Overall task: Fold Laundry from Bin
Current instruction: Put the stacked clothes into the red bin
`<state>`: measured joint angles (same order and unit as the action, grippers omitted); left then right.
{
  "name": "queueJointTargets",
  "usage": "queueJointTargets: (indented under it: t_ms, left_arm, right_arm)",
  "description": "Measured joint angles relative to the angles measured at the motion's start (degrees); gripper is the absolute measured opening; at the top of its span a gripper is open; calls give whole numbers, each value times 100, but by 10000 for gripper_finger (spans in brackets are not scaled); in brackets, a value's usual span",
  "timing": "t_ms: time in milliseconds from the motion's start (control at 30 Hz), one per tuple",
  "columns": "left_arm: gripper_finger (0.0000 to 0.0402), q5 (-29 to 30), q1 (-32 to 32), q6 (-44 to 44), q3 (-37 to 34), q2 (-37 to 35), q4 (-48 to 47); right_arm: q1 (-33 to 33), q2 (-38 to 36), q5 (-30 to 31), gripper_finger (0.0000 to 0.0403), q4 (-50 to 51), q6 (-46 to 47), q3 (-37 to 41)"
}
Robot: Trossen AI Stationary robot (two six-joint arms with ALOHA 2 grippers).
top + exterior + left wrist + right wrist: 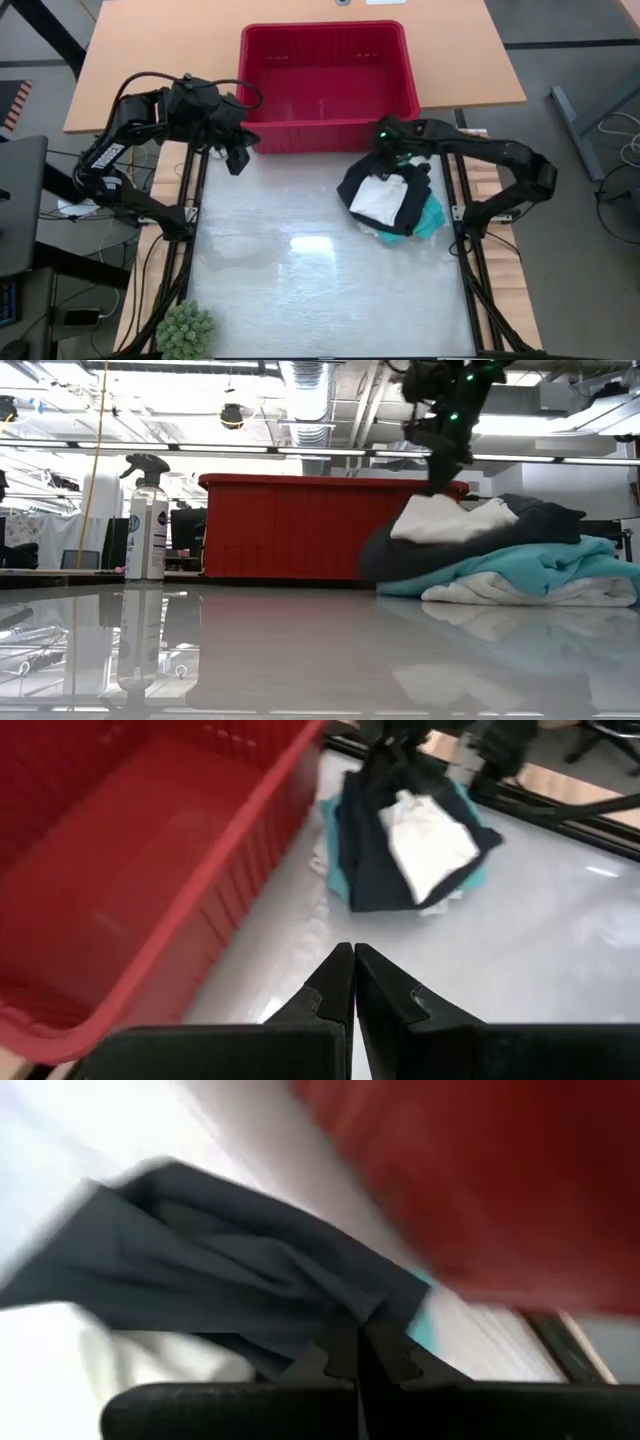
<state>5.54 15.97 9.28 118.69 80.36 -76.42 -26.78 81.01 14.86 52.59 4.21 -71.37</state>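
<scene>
The bin (pixel 328 85) sits on the bench (pixel 300 290) at the 12 o'clock edge of the glossy work surface, and in the high view it looks bare inside. The laundry (pixel 392 198) lies heaped on the bench just outside the bin, off its 5 o'clock corner. Black clothing (pixel 362 182) wraps the top of the heap, a white piece (pixel 382 198) rests on it, and a turquoise shirt (pixel 430 218) pokes out at the heap's 4 o'clock side. From bench level the pile shows in layers: a white garment (pixel 520 592) at the bottom, turquoise above it, dark fabric and a white fold on top.

The right hand (pixel 384 152) is at the heap's 12 o'clock edge, close by the bin's front wall. In its wrist view the fingers (pixel 345 1348) are pressed together, with a ridge of the black clothing (pixel 230 1275) pinched between them.

The left hand (pixel 237 155) hangs above the bench at the bin's 7 o'clock corner, well apart from the laundry. Its fingers (pixel 335 985) are pressed together on nothing.

A spray bottle (pixel 147 520) stands upright at 9 o'clock in the low view. A small green plant (pixel 185 330) sits at the bench's 7 o'clock corner.
</scene>
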Motion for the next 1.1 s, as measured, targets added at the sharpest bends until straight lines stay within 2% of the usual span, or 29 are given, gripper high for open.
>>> queueJointTargets:
  t_ms: [133,267,433,533,633,733,900,1033,1100]
  left_arm:
    - [0,297,2,-12,0,0,91]
    - [0,427,0,-220,0,0,293]
    - [0,438,0,-367,-51,48,401]
    - [0,437,0,-210,-455,17,584]
    - [1,435,1,44,-999,16,778]
    - [10,296,0,163,-1601,11,1251]
    - [35,-403,0,498,-2851,13,3187]
    - [51,-1164,53,1430,-4120,41,5780]
    - [57,-1602,107,2121,-4813,156,7175]
  right_arm:
    - [-456,-268,404,19,603,121,20]
    - [-942,-439,476,19,908,176,132]
    - [-1360,-452,460,19,1013,282,424]
    - [-1580,-394,61,21,993,574,712]
    - [-1718,-379,-309,62,967,803,1027]
    - [-1823,-385,-231,119,1088,1129,1277]
    - [-2075,-392,-260,190,1123,1246,1514]
    - [-2111,-400,-359,211,1145,1370,1478]
    - [-2195,-462,-622,212,1162,1379,1475]
